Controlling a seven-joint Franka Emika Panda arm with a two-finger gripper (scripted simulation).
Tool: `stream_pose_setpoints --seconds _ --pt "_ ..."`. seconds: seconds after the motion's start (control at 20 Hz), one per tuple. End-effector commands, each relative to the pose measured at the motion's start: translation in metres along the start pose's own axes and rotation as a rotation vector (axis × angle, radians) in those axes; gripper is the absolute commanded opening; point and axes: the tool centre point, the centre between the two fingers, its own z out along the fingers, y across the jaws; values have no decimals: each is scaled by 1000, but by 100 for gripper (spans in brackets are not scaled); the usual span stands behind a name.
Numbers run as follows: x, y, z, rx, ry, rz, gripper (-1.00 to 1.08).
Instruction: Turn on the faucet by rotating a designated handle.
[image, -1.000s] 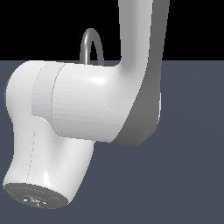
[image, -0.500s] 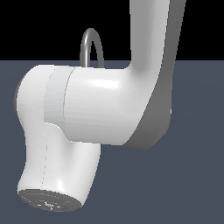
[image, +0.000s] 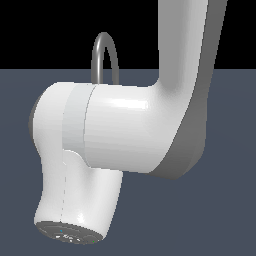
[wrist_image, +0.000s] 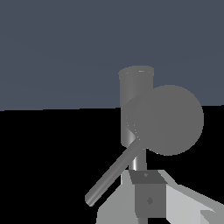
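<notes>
In the exterior view the white robot arm (image: 125, 135) filled most of the frame, and behind it only the top of the faucet (image: 104, 57) showed, its grey gooseneck arch rising above the arm's horizontal link against the black background. The faucet's base and the handle were hidden by the arm in that view. The dark blue-grey floor (image: 235, 210) lay around the arm.

The wrist view looked closely at the faucet (wrist_image: 136, 103): a grey upright tube, a large round grey part in front of it, and a thin grey rod, likely the handle (wrist_image: 114, 173), slanting away from the round part. A pale grey blocky piece (wrist_image: 148, 197) sat just beside the rod's near end. I could not tell whether it belonged to the fingers, nor whether they were apart or together.
</notes>
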Motion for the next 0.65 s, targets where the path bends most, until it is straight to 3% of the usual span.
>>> stream_pose_setpoints --seconds 0.0,0.6 --pt "16 -12 -1 2 21 -9 -100" --pt "46 -45 0 17 24 -23 -100"
